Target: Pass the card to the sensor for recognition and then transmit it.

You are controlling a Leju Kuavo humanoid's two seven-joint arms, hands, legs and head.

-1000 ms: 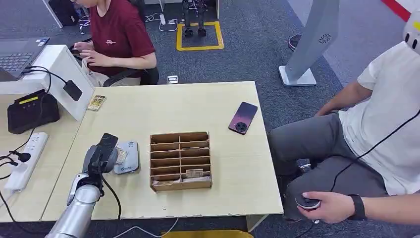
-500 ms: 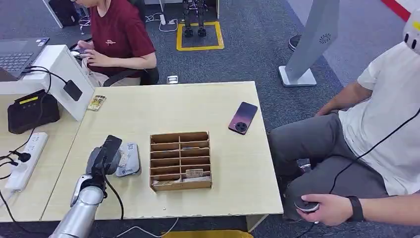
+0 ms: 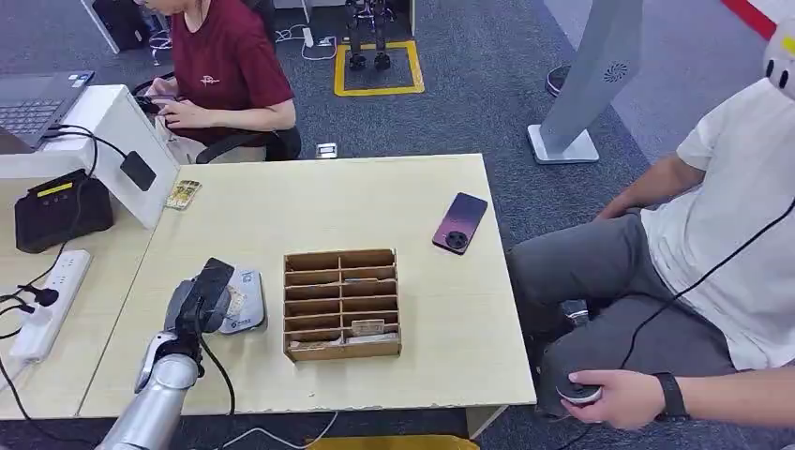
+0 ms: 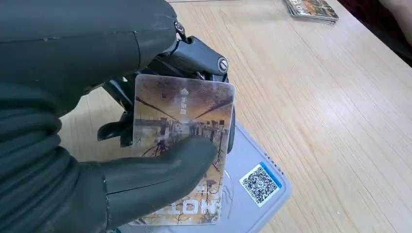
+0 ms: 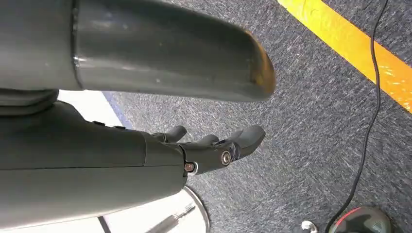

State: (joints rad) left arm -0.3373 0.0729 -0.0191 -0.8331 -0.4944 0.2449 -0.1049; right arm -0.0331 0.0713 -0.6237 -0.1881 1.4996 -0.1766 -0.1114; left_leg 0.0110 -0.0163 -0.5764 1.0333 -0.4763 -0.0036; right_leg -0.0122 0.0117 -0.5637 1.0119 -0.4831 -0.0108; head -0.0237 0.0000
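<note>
My left hand pinches a picture card between its thumb and the dark fingers behind it. The card hangs just above the grey sensor pad, which carries a QR sticker and lies on the table left of the wooden rack. From the head view the card pokes out of the hand over the sensor. Whether card and sensor touch I cannot tell. My right hand hangs beside the body over grey carpet, fingers apart and holding nothing.
A wooden slotted rack stands right of the sensor. A phone lies toward the right edge, a card stack at the back left. A black device and power strip sit left. People sit at right and behind.
My left hand has shifted slightly right and down with the card, bringing it over the sensor. The seated person's hand with the controller moved a little.
</note>
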